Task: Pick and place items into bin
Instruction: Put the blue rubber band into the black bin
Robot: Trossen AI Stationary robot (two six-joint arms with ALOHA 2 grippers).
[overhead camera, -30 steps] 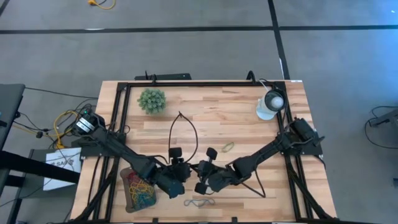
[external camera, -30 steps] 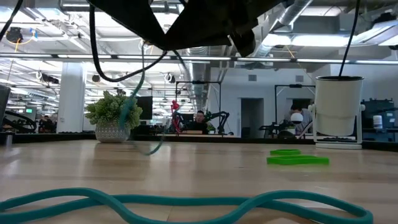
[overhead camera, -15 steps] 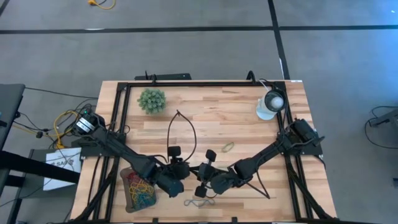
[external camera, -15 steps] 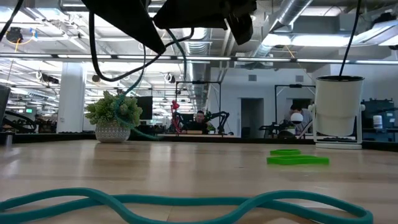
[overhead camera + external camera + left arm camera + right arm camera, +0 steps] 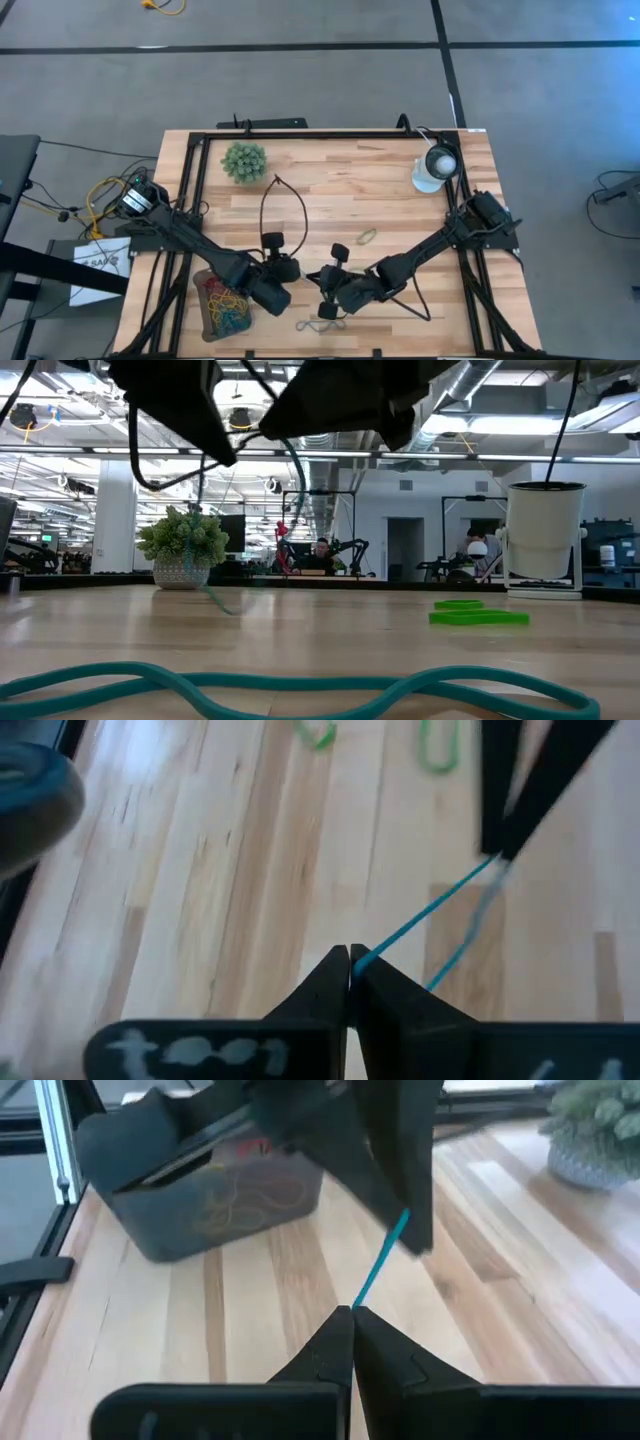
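Observation:
A thin teal rubber-band item (image 5: 420, 915) stretches between my two grippers above the table's near middle. My left gripper (image 5: 350, 958) is shut on one end, my right gripper (image 5: 352, 1315) on the other, and in the high view they stand close together, left (image 5: 296, 272) and right (image 5: 316, 280). The dark bin (image 5: 222, 305) lies at the near left with several coloured items in it, also shown in the right wrist view (image 5: 220, 1200). Another teal item (image 5: 300, 685) lies flat near the front edge. A green item (image 5: 367, 237) lies farther back. My left gripper pinches one end of the teal band (image 5: 362, 956) between its two fingertips. It comes from the table's left, slanting down. The band runs straight from there to the other gripper, clear of the table. My right gripper pinches the band's other end (image 5: 358, 1302) between its two fingertips, coming from the table's right. The band leaves the tips in a taut line toward the left gripper's fingers (image 5: 400, 1170).
A fuzzy green plant ball (image 5: 245, 161) stands at the far left and a white lamp-like object (image 5: 434, 168) at the far right. A black metal frame (image 5: 300, 133) runs round the table's edges. Two green bands (image 5: 438, 745) lie beyond the left gripper.
My left gripper has shifted a little toward the table's left edge, its cable loop moving with it. My right gripper has moved slightly toward the near edge. The items on the table and in the bin have stayed where they were.

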